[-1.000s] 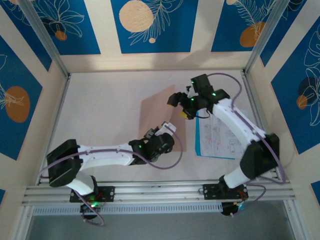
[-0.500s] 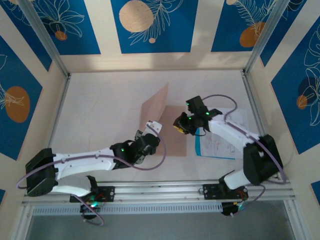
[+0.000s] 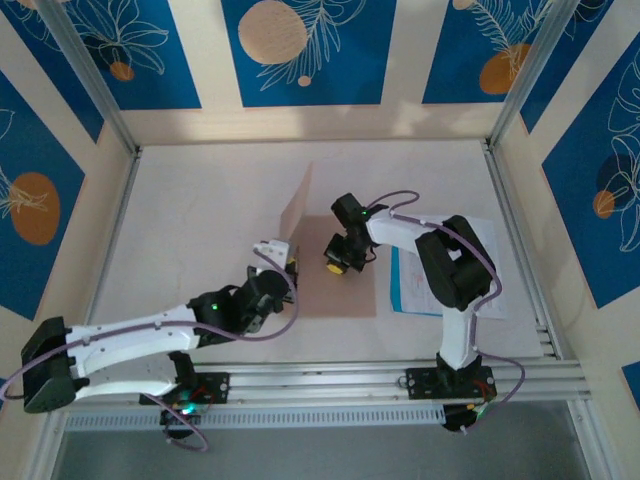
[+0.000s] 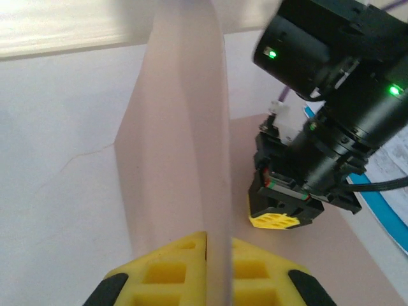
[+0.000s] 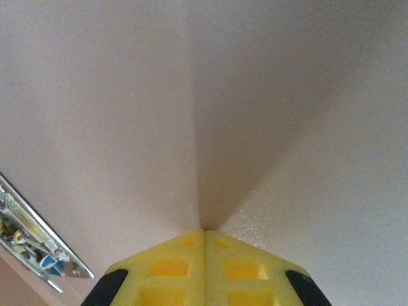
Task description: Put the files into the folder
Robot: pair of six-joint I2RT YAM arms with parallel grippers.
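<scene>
The pinkish-brown folder (image 3: 345, 292) lies open in the middle of the table. Its cover (image 3: 298, 212) stands almost upright, and my left gripper (image 3: 288, 258) is shut on the cover's near edge. In the left wrist view the cover (image 4: 185, 127) runs edge-on between the yellow fingers of that gripper (image 4: 213, 239). My right gripper (image 3: 336, 262) is shut with nothing in it, tips down on the flat inner leaf (image 4: 306, 268) near its middle. The files (image 3: 445, 272), white printed sheets on a blue sheet, lie flat to the folder's right.
Aluminium rails (image 3: 300, 380) run along the near edge, and frame posts stand at the back corners. Blue patterned walls enclose the table (image 3: 200, 220). The right arm (image 3: 455, 255) arches over the files. A bit of metal rail (image 5: 35, 245) shows past the folder.
The left gripper has swung the folder's cover up and leftward to near upright. The right gripper has moved left from beside the files onto the folder's inner leaf.
</scene>
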